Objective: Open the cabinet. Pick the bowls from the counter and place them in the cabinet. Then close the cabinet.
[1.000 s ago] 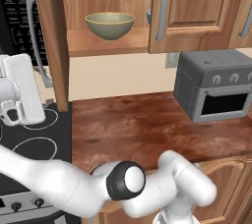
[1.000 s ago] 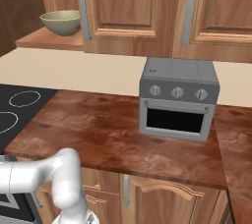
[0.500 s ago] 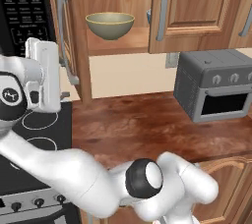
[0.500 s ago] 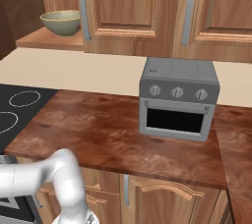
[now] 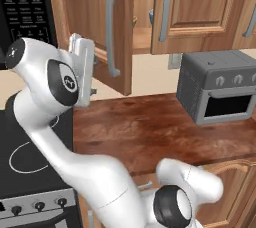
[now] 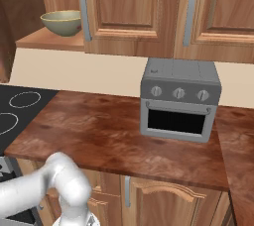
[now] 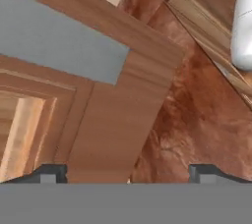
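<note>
Door [image 5: 95, 27] of the cabinet [image 5: 200, 12] stands partly swung out at the far left in the left base view, its grey handle [image 5: 112, 32] facing the front left; the gripper [image 5: 86, 72] sits just beside the door's near lower corner, the jaws' spread not readable here. A stiff hinged panel like this should swing lightly; the bar handle or the free edge is the place to push. The tabletop [image 5: 150, 127] lies below.

In the right base view an olive bowl [image 6: 61, 23] rests on the cabinet's shelf, far left. It looks rigid, smooth and likely slippery; its rim is the best hold. A toaster oven [image 6: 179, 99] stands on the tabletop.

In the hand view the jaws are spread wide with nothing between them, the door's edge close ahead.
</note>
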You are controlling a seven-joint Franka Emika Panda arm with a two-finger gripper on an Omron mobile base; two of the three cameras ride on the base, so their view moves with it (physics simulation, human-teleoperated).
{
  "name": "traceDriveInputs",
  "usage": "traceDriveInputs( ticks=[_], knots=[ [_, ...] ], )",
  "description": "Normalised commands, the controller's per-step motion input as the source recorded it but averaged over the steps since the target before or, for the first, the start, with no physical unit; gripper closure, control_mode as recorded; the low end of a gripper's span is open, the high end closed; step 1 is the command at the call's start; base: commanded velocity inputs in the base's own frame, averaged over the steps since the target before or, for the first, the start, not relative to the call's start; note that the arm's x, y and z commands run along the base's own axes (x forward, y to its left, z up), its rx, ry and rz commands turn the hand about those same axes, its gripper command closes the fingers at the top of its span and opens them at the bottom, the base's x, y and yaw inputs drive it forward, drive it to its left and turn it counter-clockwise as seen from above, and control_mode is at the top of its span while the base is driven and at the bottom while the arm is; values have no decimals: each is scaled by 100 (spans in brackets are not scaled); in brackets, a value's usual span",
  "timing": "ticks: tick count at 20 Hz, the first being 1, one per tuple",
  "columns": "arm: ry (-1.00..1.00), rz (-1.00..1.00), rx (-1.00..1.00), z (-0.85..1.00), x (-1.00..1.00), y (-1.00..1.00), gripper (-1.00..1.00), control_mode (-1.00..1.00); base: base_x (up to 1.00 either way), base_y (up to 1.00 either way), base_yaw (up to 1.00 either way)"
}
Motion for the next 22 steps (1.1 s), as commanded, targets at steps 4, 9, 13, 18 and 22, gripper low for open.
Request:
traceDriveInputs(
  ticks=[4,9,13,18,22],
  knots=[
    [-31,29,-5,-100,100,-38,-100,-100,0,0,0],
    [-40,27,-3,-100,100,-38,-100,-100,0,0,0],
    [-10,14,24,17,100,-79,-100,-100,0,0,0],
    [4,11,35,79,100,-71,-100,-100,0,0,0],
    [24,4,32,100,99,-24,-100,-100,0,0,0]
  ],
)
